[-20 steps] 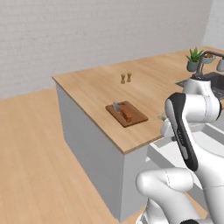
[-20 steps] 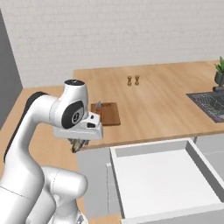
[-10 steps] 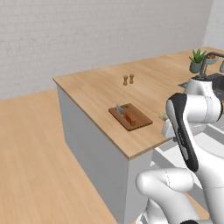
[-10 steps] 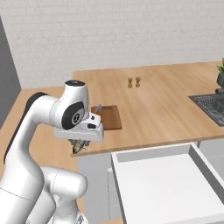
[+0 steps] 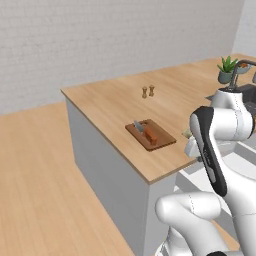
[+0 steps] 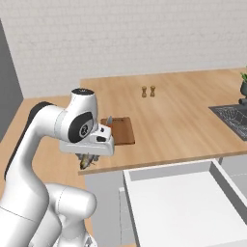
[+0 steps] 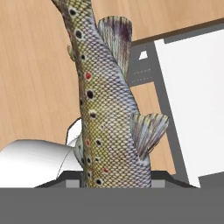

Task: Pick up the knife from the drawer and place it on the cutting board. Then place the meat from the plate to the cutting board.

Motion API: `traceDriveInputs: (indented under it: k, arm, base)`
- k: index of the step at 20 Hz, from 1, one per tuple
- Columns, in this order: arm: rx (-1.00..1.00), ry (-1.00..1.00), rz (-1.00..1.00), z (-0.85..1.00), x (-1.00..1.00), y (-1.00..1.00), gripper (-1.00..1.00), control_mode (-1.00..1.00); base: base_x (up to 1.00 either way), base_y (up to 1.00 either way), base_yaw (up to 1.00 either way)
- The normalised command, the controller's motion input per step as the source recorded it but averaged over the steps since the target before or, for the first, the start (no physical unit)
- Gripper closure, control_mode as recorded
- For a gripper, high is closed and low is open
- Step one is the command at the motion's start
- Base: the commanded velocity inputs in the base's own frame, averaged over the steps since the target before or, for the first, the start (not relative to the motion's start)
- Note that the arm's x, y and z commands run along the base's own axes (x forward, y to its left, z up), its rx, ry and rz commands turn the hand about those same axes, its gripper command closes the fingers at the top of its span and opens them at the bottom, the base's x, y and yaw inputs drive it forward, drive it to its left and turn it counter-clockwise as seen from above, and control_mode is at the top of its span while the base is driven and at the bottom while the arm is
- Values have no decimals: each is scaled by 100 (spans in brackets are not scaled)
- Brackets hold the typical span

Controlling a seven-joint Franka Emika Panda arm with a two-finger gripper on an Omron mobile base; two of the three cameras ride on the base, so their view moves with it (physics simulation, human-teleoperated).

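Counter [image 5: 115, 102] light wood, knife [image 5: 139, 127] on cutting board [image 5: 159, 141] — pincer [image 6: 87, 161] clamps spotted fish [image 7: 103, 113].

Arm folded high over its base, upper link rising, forearm bent forward and down. Wrist turned so the hand faces downward. Gripper [image 6: 88, 160] hangs below the white hand block, closed on a fish [image 7: 103, 109] whose body hangs from between the fingers. Fingertips themselves visible on either side of the fish.
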Motion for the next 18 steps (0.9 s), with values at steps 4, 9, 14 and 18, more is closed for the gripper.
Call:
traceDriveInputs:
  k: [4, 9, 14, 18]
  arm:
    - [0, 0, 0, 0, 0, 0, 100, 100]
    - [0, 0, 0, 0, 0, 0, 100, 100]
    - [0, 0, 0, 0, 0, 0, 100, 100]
    - [0, 2, 0, 0, 3, 0, 100, -100]
  base:
    - [0, 1, 0]
    - [9, -22, -1]
    - [26, -2, -1]
    - [0, 0, 0]
